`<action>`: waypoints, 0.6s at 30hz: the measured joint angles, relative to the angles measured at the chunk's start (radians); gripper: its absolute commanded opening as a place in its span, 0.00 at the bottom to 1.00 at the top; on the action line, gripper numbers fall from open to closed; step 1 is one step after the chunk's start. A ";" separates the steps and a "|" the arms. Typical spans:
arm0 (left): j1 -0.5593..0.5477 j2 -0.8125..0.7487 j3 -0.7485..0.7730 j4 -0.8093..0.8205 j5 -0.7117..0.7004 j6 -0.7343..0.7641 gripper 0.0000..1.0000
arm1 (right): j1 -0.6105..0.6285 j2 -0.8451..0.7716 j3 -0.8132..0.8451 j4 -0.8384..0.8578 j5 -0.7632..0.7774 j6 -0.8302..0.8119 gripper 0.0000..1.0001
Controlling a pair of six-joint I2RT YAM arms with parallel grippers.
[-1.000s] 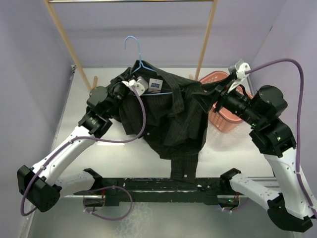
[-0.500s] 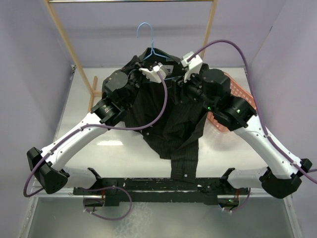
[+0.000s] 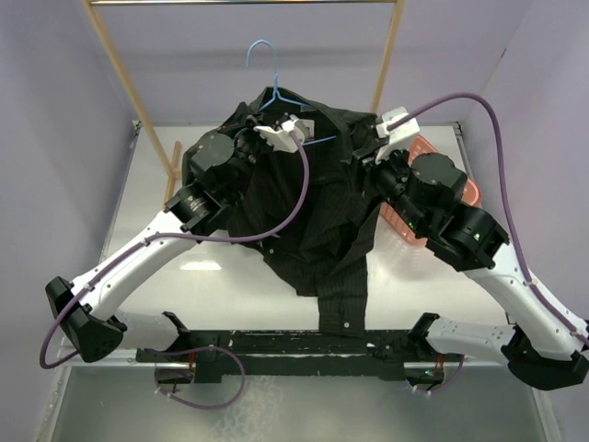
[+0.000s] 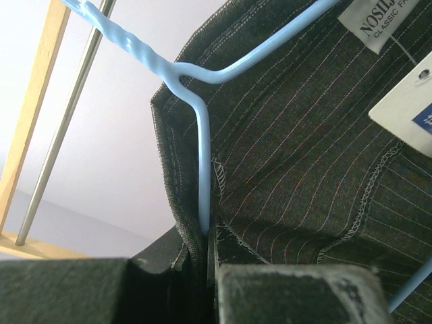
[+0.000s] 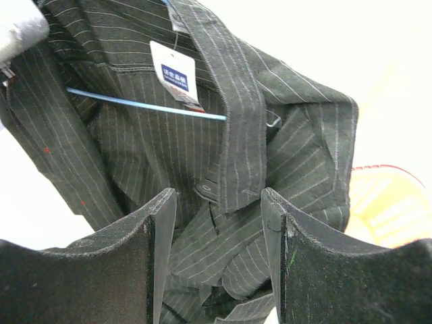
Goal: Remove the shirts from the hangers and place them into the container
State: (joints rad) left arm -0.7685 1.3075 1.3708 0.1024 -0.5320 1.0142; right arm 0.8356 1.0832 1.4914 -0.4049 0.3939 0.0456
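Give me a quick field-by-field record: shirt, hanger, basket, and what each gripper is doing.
shirt: dark pinstriped, hung on the hanger
hanger: light blue wire, through the shirt's neck
left gripper: shut on the hanger wire at the shirt's shoulder
right gripper: open, facing the shirt front, holding nothing
basket: pink, right of the shirt, partly hidden

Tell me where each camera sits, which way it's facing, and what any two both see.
Top external: above and behind the arms, looking down on the table; both arms, bases at bottom, reach into the shirt.
Left wrist: on its arm, looking up past the left pincer, shut on the hanger wire; rack behind.
Right wrist: on its arm, facing the shirt front between the fingers of the open right pincer; basket at right.
Shared: both wrist views show hanger and white tag.
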 measured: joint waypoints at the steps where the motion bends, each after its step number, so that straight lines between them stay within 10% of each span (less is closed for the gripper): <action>1: 0.000 -0.003 0.000 -0.002 0.001 -0.002 0.00 | 0.000 -0.011 -0.007 0.000 0.004 0.000 0.57; 18: -0.001 -0.093 0.000 -0.072 0.019 -0.062 0.00 | 0.000 0.047 -0.105 0.083 -0.029 0.037 0.54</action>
State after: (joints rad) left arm -0.7692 1.2144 1.3708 0.0303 -0.5129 0.9524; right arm 0.8356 1.1305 1.3869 -0.3222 0.3645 0.0830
